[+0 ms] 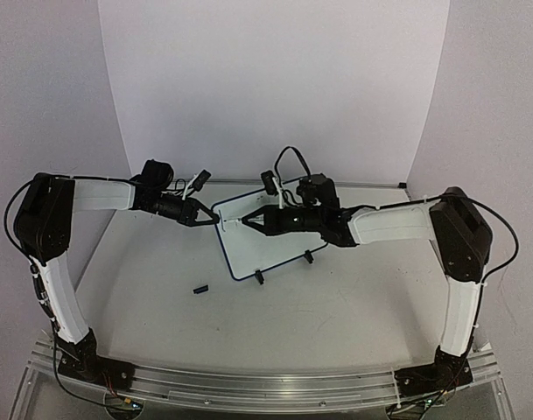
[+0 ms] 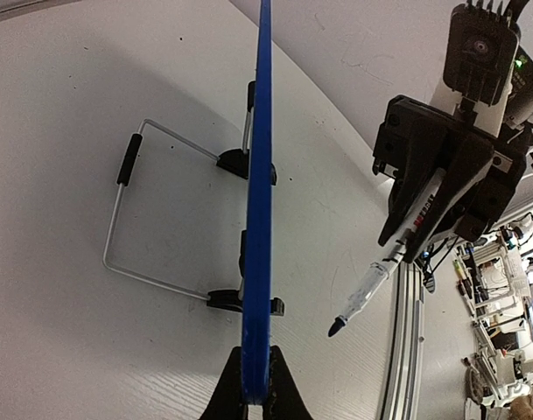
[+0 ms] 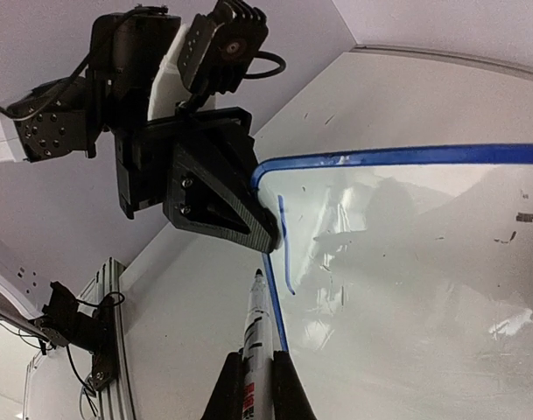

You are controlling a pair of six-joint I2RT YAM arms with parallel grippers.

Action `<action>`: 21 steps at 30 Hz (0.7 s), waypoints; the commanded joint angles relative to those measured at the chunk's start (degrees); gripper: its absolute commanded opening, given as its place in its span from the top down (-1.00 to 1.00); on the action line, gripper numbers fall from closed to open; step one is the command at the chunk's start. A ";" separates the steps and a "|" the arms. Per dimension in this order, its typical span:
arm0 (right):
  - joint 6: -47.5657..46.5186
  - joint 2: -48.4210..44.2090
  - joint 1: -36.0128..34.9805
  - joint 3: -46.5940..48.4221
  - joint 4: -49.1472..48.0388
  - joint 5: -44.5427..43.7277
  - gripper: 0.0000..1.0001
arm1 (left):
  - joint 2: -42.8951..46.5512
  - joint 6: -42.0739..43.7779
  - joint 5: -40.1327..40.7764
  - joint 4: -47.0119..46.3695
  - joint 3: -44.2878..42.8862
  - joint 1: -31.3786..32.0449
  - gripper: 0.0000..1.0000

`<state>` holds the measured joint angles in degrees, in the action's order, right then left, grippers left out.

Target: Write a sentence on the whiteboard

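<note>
Leaning back, whiteboard [image 1: 262,251] runs lengthwise left-right.

Standing whiteboard [image 1: 275,243], left tool [image 1: 215,220] gripping its edge

One whiteboard [image 1: 266,255], one marker [image 3: 256,328], one black piece [image 1: 199,288], two claws: left claw [image 1: 213,220], right claw [image 1: 250,223].

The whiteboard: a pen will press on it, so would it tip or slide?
The whiteboard looks stiff, its edge straight. Its thin wire stand suggests it tips easily; the left gripper clamping it probably prevents that.
</note>
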<state>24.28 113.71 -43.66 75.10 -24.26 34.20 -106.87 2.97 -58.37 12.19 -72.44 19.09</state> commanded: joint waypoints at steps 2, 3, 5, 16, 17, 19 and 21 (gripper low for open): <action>0.68 -1.57 -0.20 1.72 -3.09 -0.02 1.00 | 1.75 2.51 1.97 3.02 -1.56 0.25 1.00; 0.63 -1.12 -0.22 2.17 -2.77 -0.23 1.00 | 1.75 2.50 2.01 3.02 -1.58 0.25 1.00; 0.63 -0.32 -0.28 2.88 -2.22 -0.44 1.00 | 1.75 2.53 2.01 3.01 -1.58 0.25 1.00; -0.86 2.51 -0.81 6.08 1.04 -2.03 1.00 | 1.76 2.48 1.93 3.02 -1.58 0.24 1.00; -0.93 2.74 -0.81 6.17 1.29 -2.22 1.00 | 1.75 2.51 1.94 3.02 -1.57 0.24 1.00; -0.98 3.04 -0.81 6.27 1.60 -2.49 1.00 | 1.75 2.48 1.91 3.01 -1.57 0.24 1.00; -1.00 3.24 -0.83 6.27 1.74 -2.91 1.00 | 1.75 2.49 1.91 3.02 -1.60 0.24 1.00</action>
<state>24.03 115.83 -44.10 79.26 -22.88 32.59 -106.87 3.03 -58.37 12.25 -72.44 19.14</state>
